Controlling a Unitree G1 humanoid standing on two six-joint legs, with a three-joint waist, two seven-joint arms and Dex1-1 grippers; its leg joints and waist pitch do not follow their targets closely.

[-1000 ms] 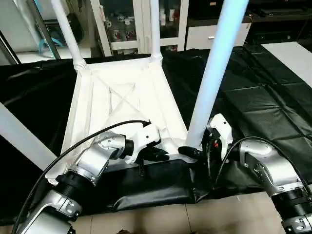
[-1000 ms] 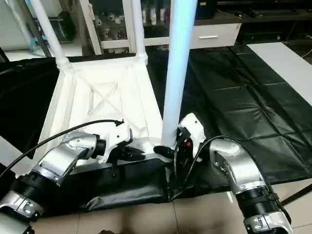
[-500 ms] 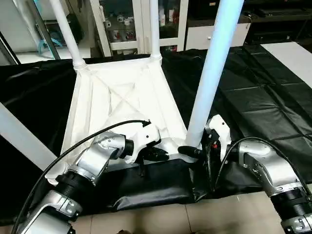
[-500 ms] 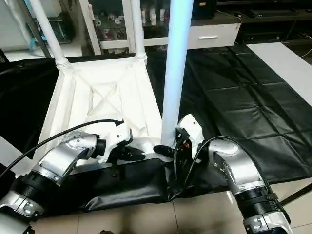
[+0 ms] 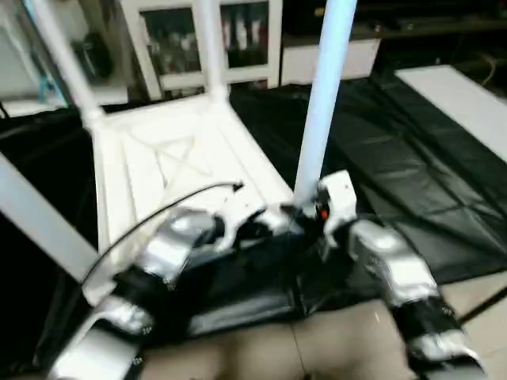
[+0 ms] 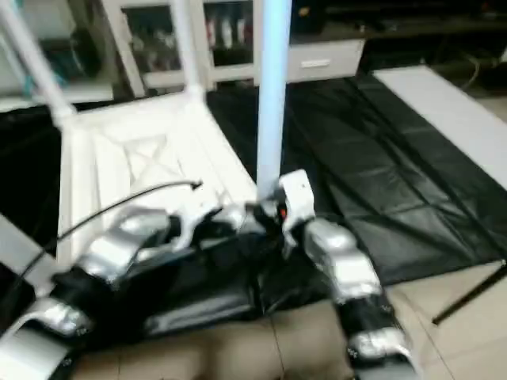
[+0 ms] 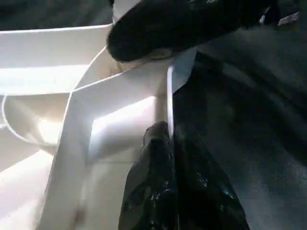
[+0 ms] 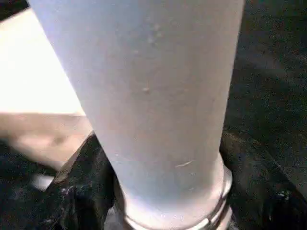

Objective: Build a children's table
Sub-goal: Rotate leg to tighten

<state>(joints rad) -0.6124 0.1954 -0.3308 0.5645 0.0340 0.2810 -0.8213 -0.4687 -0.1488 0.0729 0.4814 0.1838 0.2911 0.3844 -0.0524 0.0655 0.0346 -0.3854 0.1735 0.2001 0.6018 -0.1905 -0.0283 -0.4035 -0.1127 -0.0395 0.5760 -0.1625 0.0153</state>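
White plastic dominates the left half of the head views: the rectangular white plastic tabletop (image 5: 170, 162) lies upside down on the black-covered work table (image 5: 412, 158), X-ribbed underside up, so its round corner sockets face upward to take legs. At the upper left a tapered white tube leg (image 5: 59, 59) rises out of its far corner socket, and another (image 5: 211, 43) stands at the next far corner. A third white leg (image 5: 36, 218) crosses the left edge of the frame at a slant; its foot cannot be made out.

Lower centre, the left gripper (image 7: 168, 139) has its two black fingers pinched together on the thin near edge wall of the tabletop, seemingly to steady the slab against twisting while a leg goes in. The rim looks smooth, thin and slightly glossy.

Just right of centre, the fourth leg, a pale tapered tube (image 5: 321, 103), stands nearly upright in the near corner socket. The right gripper (image 8: 163, 191) has its black fingers (image 8: 79, 191) set either side of the tube just above its seating collar, clamped around the leg, probably to press or turn it home. The tube's surface is matte and faintly scuffed. Crinkled, shiny black sheeting fills the right of the frame.
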